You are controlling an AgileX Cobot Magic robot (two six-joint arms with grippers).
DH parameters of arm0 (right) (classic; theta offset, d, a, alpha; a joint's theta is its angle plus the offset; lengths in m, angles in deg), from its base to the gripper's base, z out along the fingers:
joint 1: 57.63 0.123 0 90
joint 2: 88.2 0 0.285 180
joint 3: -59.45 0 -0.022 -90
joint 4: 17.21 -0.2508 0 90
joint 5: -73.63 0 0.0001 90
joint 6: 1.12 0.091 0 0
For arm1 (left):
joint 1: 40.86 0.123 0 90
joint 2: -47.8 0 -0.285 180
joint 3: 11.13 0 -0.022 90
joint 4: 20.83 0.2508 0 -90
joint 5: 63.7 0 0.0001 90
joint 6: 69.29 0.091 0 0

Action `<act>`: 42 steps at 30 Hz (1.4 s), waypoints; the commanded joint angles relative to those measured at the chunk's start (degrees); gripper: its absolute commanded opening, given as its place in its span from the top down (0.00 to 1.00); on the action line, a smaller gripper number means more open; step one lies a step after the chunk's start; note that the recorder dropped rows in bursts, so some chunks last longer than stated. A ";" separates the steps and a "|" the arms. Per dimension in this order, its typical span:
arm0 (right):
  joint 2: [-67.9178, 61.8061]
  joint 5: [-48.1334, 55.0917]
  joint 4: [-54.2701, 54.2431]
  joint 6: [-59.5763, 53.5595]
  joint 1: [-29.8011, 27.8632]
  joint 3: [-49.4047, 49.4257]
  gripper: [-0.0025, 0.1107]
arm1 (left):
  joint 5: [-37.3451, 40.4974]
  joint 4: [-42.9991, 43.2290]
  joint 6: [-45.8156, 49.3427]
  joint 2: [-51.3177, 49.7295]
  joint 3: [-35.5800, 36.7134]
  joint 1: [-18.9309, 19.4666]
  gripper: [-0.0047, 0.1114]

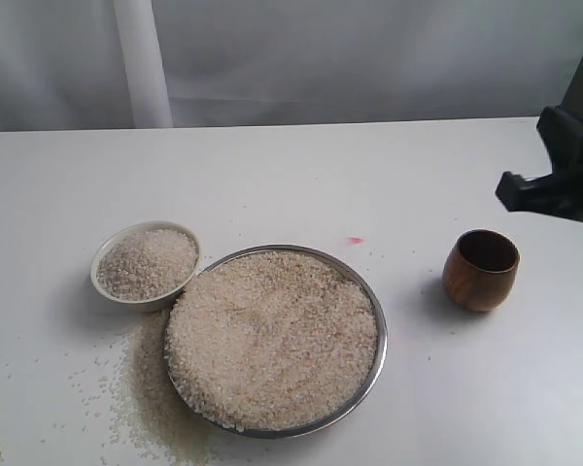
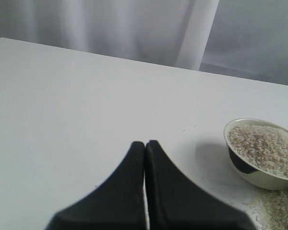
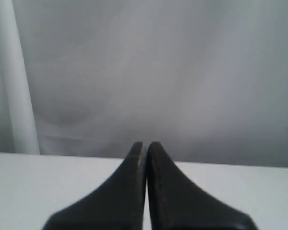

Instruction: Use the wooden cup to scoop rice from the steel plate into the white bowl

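Observation:
The steel plate [image 1: 377,309] sits low in the middle of the exterior view, heaped with rice [image 1: 272,335]. Touching its left rim is the white bowl [image 1: 111,249], also filled with rice; the same bowl [image 2: 252,176] shows in the left wrist view. The wooden cup [image 1: 481,270] stands upright and empty, right of the plate. My right gripper [image 1: 510,191] hangs above and to the right of the cup, apart from it, shut on nothing [image 3: 145,143]. My left gripper [image 2: 145,143] is shut and empty over bare table, off the bowl's side.
Spilled rice [image 1: 146,388] lies on the white table in front of the bowl and left of the plate. A small pink mark [image 1: 355,240] is behind the plate. A white curtain backs the table's far edge.

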 commanded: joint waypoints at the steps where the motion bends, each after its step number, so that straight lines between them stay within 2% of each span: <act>1: 8.37 0.51 0.79 -0.22 -0.24 0.46 0.98 | -0.34 -0.33 -0.03 -0.02 -0.20 -0.37 0.96; 9: 20.00 0.51 0.79 -0.22 -0.24 0.46 0.98 | -0.34 -0.33 -0.03 -0.02 -0.20 -0.37 0.96; 17: 23.39 0.51 0.45 -1.26 -0.34 0.46 0.98 | -0.34 -0.33 -0.03 -0.02 -0.20 -0.37 0.96; 19: 23.55 6.10 0.02 -3.87 0.03 0.46 0.98 | -0.34 -0.33 -0.03 -0.02 -0.20 -0.37 0.96; 22: 29.99 25.99 -0.38 -19.47 0.16 0.46 0.98 | -0.34 -0.33 -0.03 -0.02 -0.20 -0.37 0.96; 24: 34.65 30.23 -0.38 -24.54 0.16 0.46 0.98 | -0.34 -0.33 -0.03 -0.02 -0.20 -0.37 0.96; 28: 45.35 31.51 -0.38 -26.06 -2.05 4.91 0.98 | -0.34 -0.33 -0.03 -0.02 -0.20 -0.37 0.96; 31: 53.82 30.89 -0.38 -26.06 -4.46 11.96 0.98 | -0.34 -0.33 -0.03 -0.02 -0.20 -0.37 0.96; 35: 59.31 30.88 -2.58 -26.06 -5.12 18.82 0.98 | -0.34 -0.33 -0.03 -0.02 -0.20 -0.37 0.96; 38: 62.18 31.97 -4.09 -25.96 -5.35 19.57 0.98 | -0.34 -0.33 -0.03 -0.02 -0.20 -0.37 0.96; 42: 66.51 39.88 -3.17 -26.19 -6.02 19.57 0.98 | -0.34 -0.33 -0.03 -0.02 -0.20 -0.37 0.96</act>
